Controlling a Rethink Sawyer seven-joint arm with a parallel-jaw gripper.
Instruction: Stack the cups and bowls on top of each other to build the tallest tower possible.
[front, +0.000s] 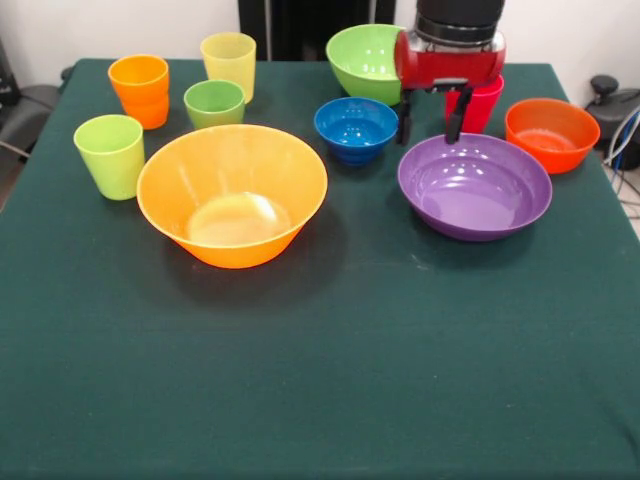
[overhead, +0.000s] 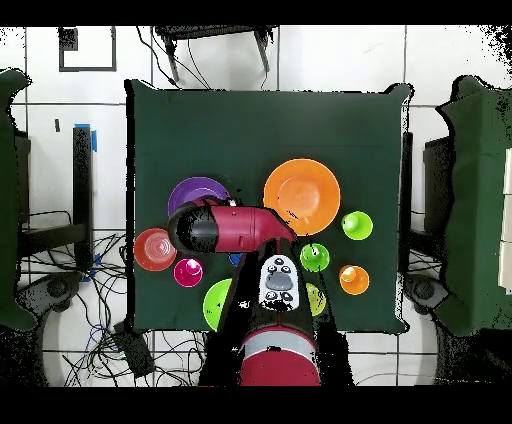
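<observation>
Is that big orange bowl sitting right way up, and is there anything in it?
Upright and empty. The front view shows the big orange bowl with its open mouth facing up on the table, and its bare inside bottom shows, with no cup or bowl inside.

Dark green table (front: 330, 400), tangled floor cables (overhead: 110, 330), white floor tiles (overhead: 340, 60)

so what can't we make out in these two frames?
- Red-pink cup: front view, mostly hidden behind the claw.
- Blue bowl: overhead view, almost wholly covered by the arm.
- Light green bowl: overhead view, partly under the arm; front view, right rim behind the wrist.
- Claw: overhead view, hidden under the arm.
</observation>
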